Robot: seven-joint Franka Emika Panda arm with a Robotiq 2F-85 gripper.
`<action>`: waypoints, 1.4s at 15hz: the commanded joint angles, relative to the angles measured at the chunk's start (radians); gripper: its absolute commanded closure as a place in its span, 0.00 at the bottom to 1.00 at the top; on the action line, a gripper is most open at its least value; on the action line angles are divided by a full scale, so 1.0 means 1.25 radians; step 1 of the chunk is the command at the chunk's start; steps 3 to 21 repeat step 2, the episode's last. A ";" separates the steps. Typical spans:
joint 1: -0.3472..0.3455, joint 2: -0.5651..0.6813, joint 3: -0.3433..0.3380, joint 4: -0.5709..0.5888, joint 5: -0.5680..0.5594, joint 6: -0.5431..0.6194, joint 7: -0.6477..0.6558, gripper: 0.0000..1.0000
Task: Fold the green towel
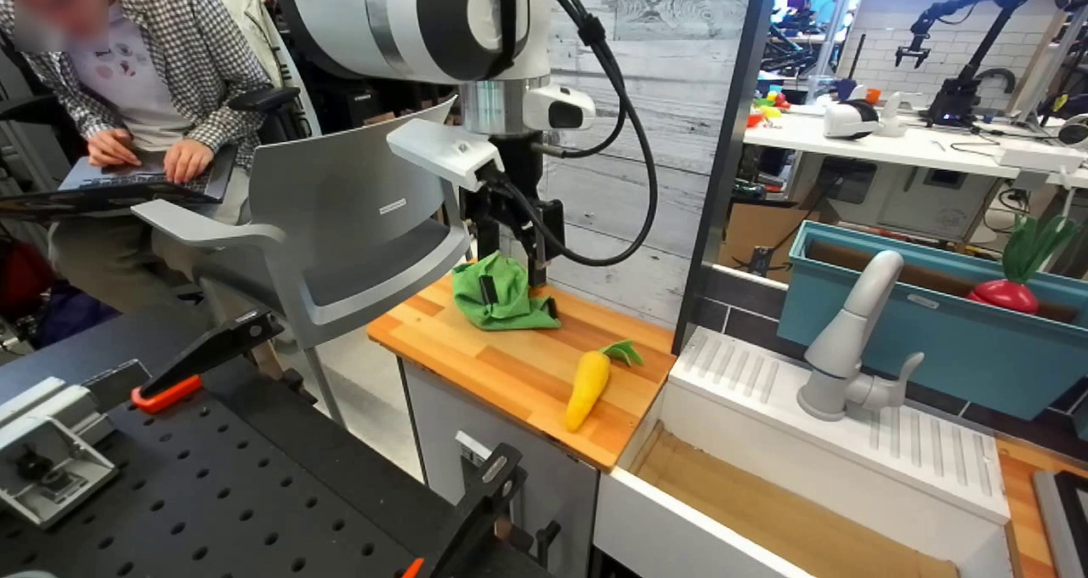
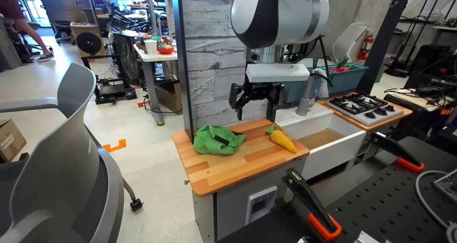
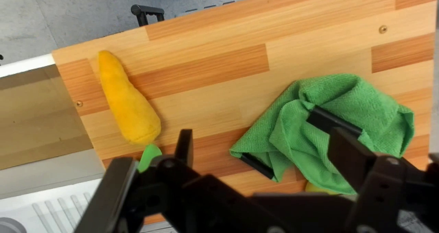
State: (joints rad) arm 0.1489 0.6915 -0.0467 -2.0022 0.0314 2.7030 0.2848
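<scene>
The green towel (image 1: pixel 513 303) lies rumpled on the wooden counter top in both exterior views (image 2: pixel 210 143). In the wrist view the towel (image 3: pixel 305 140) has loose folds and two black strips, one on top and one at its left corner. A bit of something yellow (image 3: pixel 317 189) shows under its lower edge, mostly hidden. My gripper (image 2: pixel 255 116) is open and empty, a little above the counter. In the wrist view my gripper (image 3: pixel 261 137) has its right finger in front of the towel's right part and its left finger over bare wood. My gripper also shows in an exterior view (image 1: pixel 512 262).
A yellow carrot-shaped plush (image 3: pixel 127 102) with green leaves lies on the counter (image 2: pixel 228 168) near the sink (image 1: pixel 705 527). A grey wood-pattern wall (image 2: pixel 214 57) stands behind the counter. A grey chair (image 1: pixel 340 204) stands beside the counter's end. A faucet (image 1: pixel 850 331) rises over the sink.
</scene>
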 commanded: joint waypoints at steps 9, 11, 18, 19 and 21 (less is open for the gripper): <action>0.001 -0.008 -0.001 -0.011 0.002 -0.002 -0.002 0.00; 0.001 -0.008 -0.001 -0.011 0.002 -0.002 -0.002 0.00; 0.001 -0.008 -0.001 -0.011 0.002 -0.002 -0.002 0.00; 0.001 -0.008 -0.001 -0.011 0.002 -0.002 -0.002 0.00; 0.001 -0.008 -0.001 -0.011 0.002 -0.002 -0.002 0.00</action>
